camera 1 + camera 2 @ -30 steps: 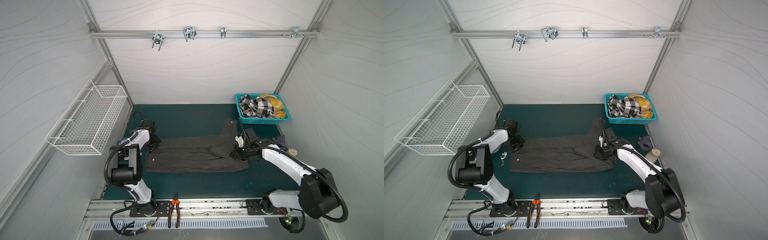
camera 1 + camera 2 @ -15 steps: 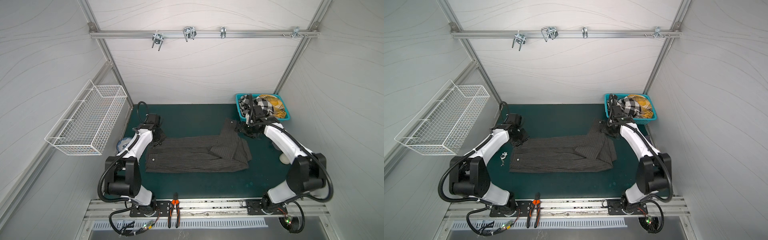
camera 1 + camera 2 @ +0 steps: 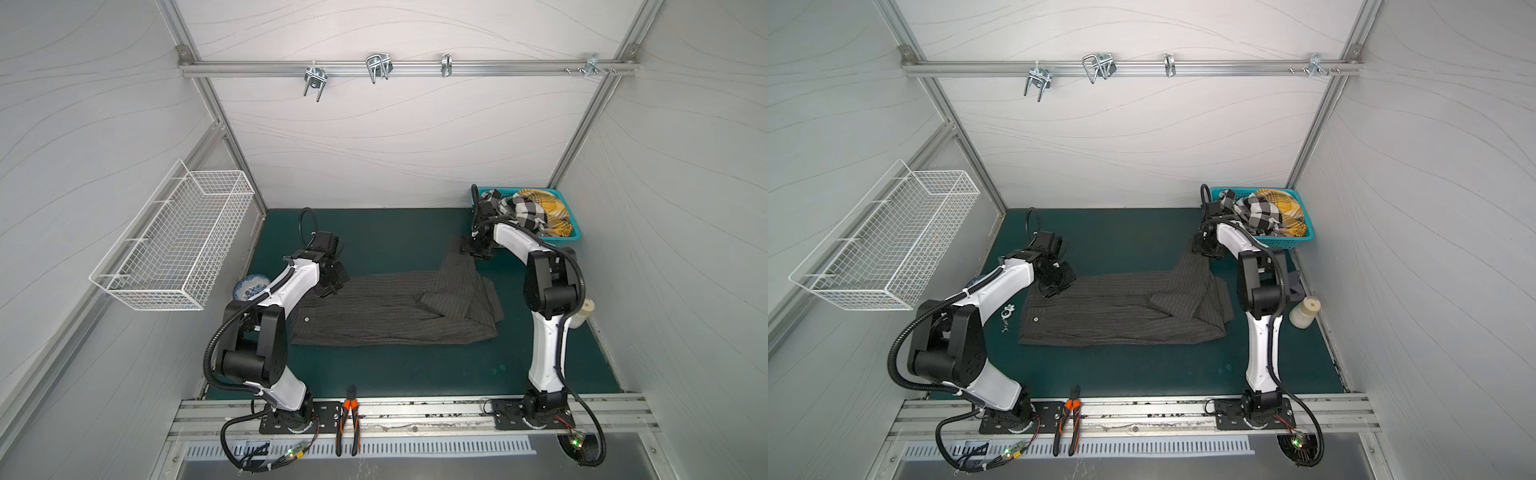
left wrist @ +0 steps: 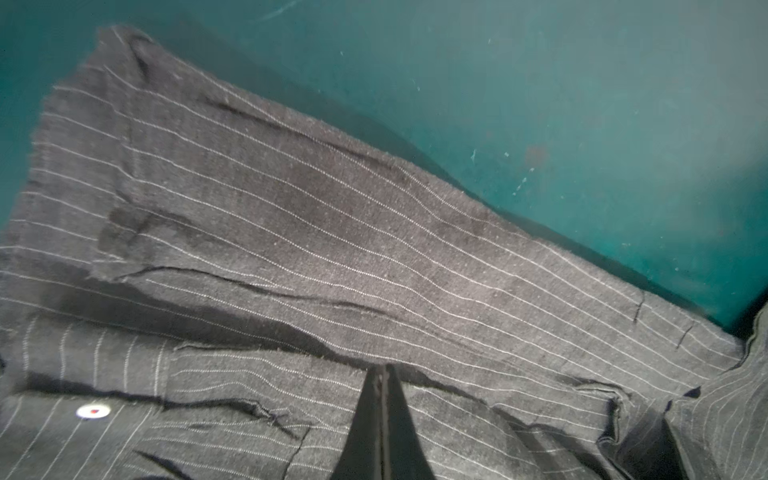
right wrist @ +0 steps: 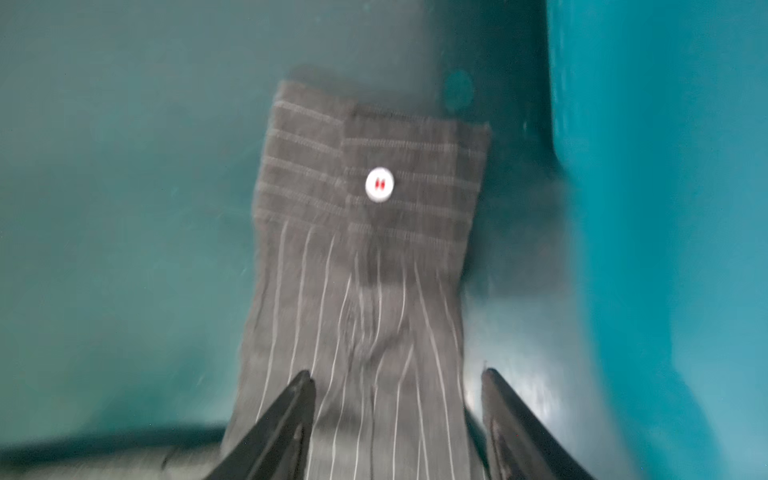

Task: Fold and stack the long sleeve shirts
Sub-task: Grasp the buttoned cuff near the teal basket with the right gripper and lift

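One dark pinstriped shirt (image 3: 374,316) lies flat mid-surface (image 3: 395,370), a sleeve (image 3: 455,270) stretched far-right toward the blue basket (image 3: 571,237). On your left gripper (image 4: 382,369) the jaws are pressed together at the shirt's far-left edge; you cannot tell whether cloth is pinched. On your right gripper (image 5: 397,373) the jaws stand apart, straddling that sleeve near its cuff.

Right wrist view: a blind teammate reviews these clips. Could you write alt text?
A dark pinstriped shirt sleeve lies flat on the green table, a white button on its cuff. The right tool is open over the sleeve; the picture is slightly blurred.
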Motion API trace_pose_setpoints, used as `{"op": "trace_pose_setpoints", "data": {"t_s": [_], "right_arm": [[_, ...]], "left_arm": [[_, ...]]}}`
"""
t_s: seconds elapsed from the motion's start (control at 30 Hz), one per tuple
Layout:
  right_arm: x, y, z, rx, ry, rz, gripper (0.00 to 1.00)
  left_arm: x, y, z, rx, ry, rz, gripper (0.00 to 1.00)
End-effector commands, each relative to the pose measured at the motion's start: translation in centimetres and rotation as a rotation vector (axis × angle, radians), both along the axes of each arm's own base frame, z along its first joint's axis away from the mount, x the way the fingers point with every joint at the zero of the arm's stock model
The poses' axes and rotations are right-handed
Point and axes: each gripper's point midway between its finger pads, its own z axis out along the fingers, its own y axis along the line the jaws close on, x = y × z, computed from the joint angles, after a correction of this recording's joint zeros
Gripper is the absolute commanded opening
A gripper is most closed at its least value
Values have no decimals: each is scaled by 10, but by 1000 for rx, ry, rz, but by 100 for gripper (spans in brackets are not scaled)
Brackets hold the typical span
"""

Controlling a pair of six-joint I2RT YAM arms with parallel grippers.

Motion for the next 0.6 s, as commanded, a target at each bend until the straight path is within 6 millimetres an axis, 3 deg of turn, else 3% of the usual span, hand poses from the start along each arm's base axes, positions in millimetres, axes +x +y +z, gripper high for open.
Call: {"op": "trace_pose_setpoints", "data": {"t_s": [0.0, 0.07, 0.17, 0.4, 0.5, 0.57], "right_arm": [[-1, -8, -19, -57, 54, 11, 63], [2, -7, -25, -63, 64, 15, 57], [5, -4, -28, -64, 69, 25, 38], [12, 5, 0, -52, 16, 56, 3], [8, 8, 11, -77, -4, 67, 6], [2, 8, 17, -110, -12, 72, 23]], "left_arm": [[-2, -4, 0, -10, -12, -24, 0], [-3, -4, -2, -13, -7, -24, 0], [-3, -5, -1, -17, -14, -26, 0], [-1, -6, -4, -20, -9, -27, 0], [1, -7, -4, -26, -8, -28, 0], [2, -9, -4, -34, -11, -31, 0]]}}
